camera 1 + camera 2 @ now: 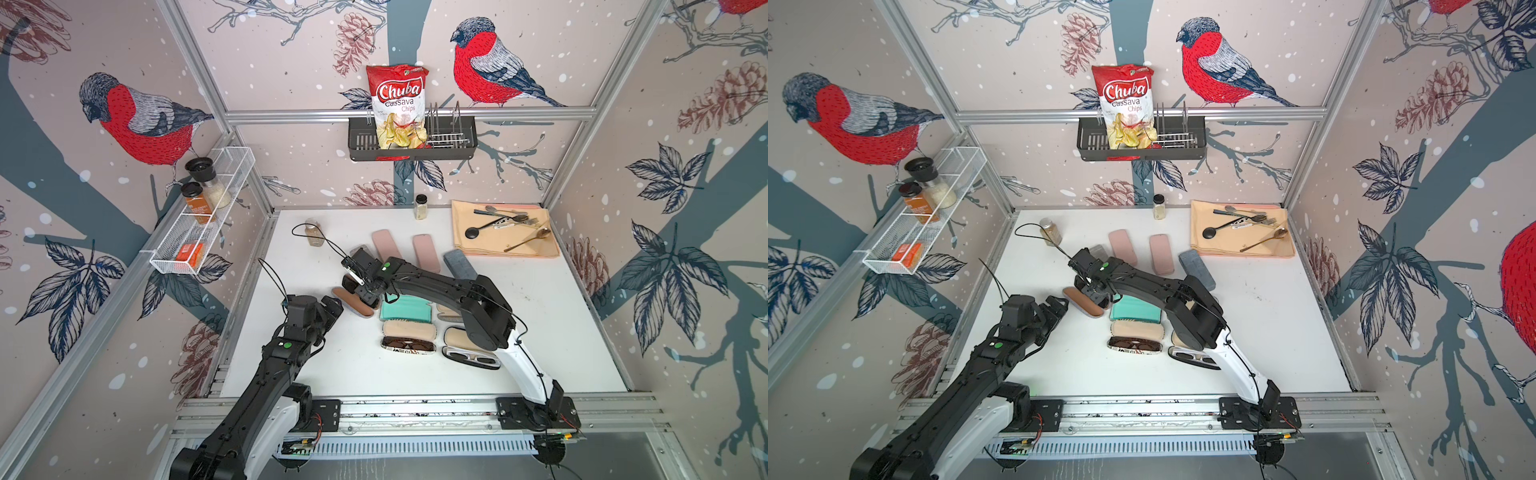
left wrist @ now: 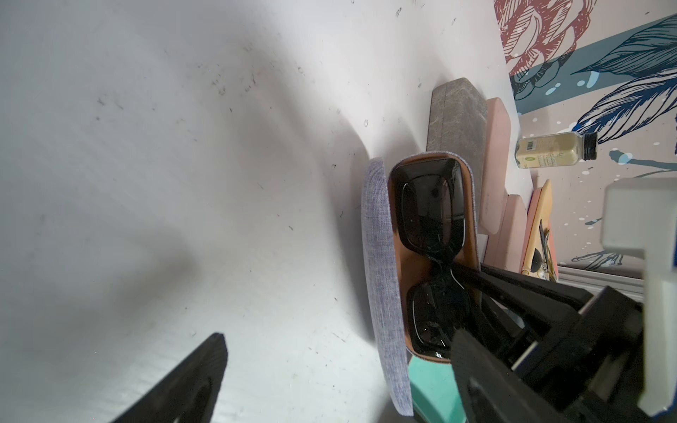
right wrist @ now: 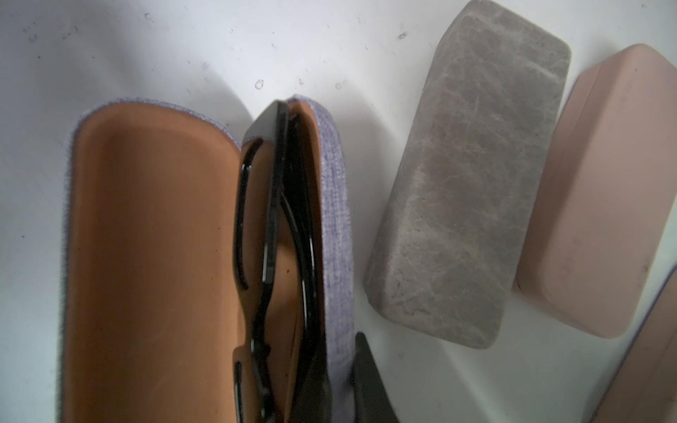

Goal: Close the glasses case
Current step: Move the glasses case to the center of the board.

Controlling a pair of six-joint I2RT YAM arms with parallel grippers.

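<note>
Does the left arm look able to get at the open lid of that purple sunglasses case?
Probably yes: the left pincer stands open right beside the lid, nothing between, while the right pincer grips the case at its other wall.

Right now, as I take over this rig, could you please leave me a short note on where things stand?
Case: the lavender fabric glasses case with tan lining sits on the white table. Its lid is swung open and the black sunglasses are inside.
Left gripper: open, empty, close beside the lid.
Right gripper: shut, at the case's base wall. I cannot confirm that it actually pinches the wall.
Done: glasses are in.
Left: fold the lid over and press it shut.
</note>
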